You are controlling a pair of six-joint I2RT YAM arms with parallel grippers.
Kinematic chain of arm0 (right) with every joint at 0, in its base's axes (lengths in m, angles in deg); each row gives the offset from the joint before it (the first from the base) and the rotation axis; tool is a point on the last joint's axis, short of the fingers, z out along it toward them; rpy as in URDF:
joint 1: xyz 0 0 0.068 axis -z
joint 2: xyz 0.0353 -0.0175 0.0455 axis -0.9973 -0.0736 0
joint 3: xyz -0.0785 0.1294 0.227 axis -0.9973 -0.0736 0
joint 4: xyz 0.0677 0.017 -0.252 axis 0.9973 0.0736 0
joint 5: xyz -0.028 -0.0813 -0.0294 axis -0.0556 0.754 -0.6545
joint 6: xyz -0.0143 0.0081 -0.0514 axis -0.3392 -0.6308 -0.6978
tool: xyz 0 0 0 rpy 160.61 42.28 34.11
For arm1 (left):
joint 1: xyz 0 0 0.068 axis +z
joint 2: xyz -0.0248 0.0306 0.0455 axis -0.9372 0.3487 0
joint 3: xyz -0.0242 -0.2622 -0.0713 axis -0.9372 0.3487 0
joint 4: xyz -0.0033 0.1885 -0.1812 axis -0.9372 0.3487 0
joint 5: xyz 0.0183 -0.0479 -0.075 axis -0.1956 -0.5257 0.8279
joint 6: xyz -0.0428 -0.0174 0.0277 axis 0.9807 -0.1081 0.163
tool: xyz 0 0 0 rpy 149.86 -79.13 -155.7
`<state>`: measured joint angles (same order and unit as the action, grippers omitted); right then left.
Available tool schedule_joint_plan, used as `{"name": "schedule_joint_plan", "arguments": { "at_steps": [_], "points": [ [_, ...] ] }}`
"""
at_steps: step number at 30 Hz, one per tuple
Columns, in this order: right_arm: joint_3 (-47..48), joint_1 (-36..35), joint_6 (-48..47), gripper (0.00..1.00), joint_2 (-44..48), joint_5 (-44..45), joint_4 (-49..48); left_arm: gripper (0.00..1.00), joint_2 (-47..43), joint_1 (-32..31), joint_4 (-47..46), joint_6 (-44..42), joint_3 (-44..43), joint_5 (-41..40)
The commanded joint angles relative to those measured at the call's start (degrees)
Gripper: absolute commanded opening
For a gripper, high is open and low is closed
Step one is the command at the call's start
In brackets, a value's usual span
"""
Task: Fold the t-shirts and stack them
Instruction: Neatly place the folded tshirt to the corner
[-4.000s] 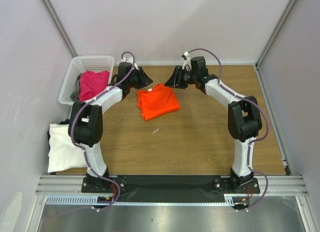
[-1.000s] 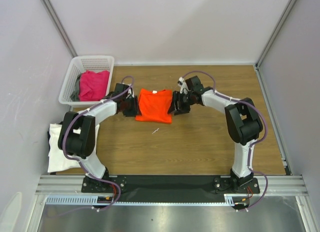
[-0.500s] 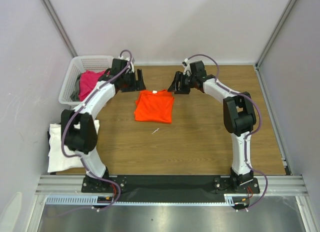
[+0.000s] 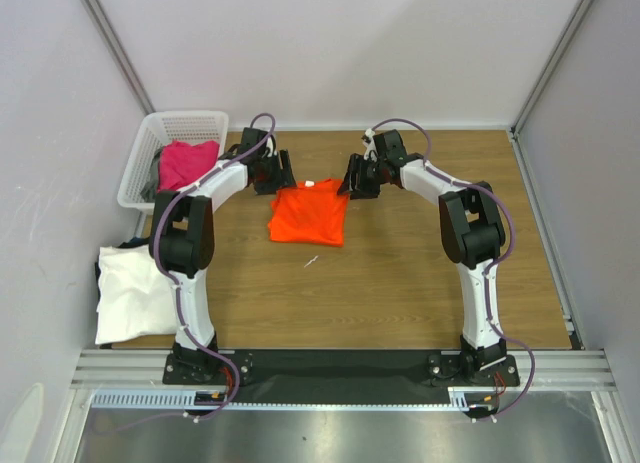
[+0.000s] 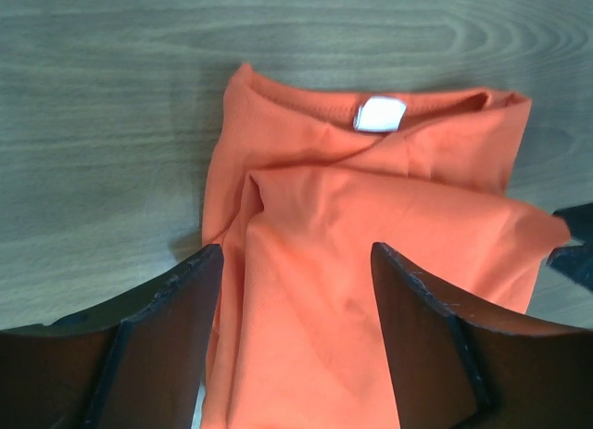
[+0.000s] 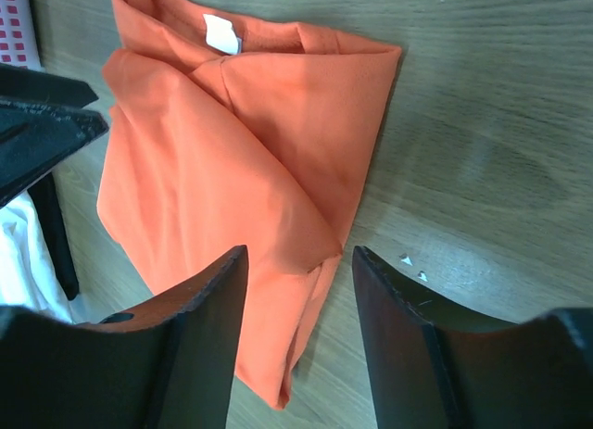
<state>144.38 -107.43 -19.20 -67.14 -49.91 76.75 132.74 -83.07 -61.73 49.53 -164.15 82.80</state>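
The left end effector [image 4: 274, 173] has let go and hangs wide at the collar of the orange shirt [image 4: 309, 215], folded narrow mid-bench [image 4: 400, 273]. The right end effector [image 4: 357, 178] hovers opposite, jaws apart and empty. Halving likely follows.

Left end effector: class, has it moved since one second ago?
Yes. The left end effector moved farther back, from just nearer than the white basket to alongside it.

T-shirt [image 4: 309, 215] on table [image 4: 400, 273], right of basket [image 4: 185, 115]
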Motion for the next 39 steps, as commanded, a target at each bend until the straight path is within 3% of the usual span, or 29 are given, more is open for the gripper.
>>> {"name": "schedule_joint_plan", "arguments": {
  "at_steps": [1,10,15,24,27,28,30,31,39],
  "points": [
    [0.81,-0.76,0.14,0.54,0.84,0.57,-1.09,0.7,-1.06,0.29,-5.57,2.7,1.36,-0.46],
    [0.9,-1.11,-0.47,0.48,0.66,0.31,-0.57,0.65,0.52,0.29,-9.35,3.67,3.47,-1.52],
    [0.64,-1.29,-0.47,0.45,0.22,0.31,-0.83,0.51,1.05,0.29,-11.72,3.67,3.91,-1.26],
    [1.25,-1.73,-1.09,0.4,-0.22,0.83,-0.04,0.5,3.15,0.29,-12.08,3.31,3.04,0.5],
    [1.6,-1.73,-1.35,0.28,-0.66,0.66,0.14,0.4,3.33,0.29,-12.6,3.23,3.12,0.76],
    [1.95,-1.82,-1.35,0.17,-0.92,0.66,0.22,0.28,3.51,0.29,-12.6,3.23,3.04,0.77],
    [2.39,-1.73,-1.53,0.06,-1.18,0.31,0.57,0.15,3.51,0.29,-12.87,3.23,2.95,0.77],
    [2.83,-1.73,-1.7,0.0,-1.1,0.22,0.75,0.0,3.07,0.29,-12.78,3.23,2.86,0.5],
    [2.84,-2.69,-3.9,0.0,5.48,-0.66,0.23,0.0,-6.32,0.29,-13.92,2.52,8.04,-0.29]
  ]
}}
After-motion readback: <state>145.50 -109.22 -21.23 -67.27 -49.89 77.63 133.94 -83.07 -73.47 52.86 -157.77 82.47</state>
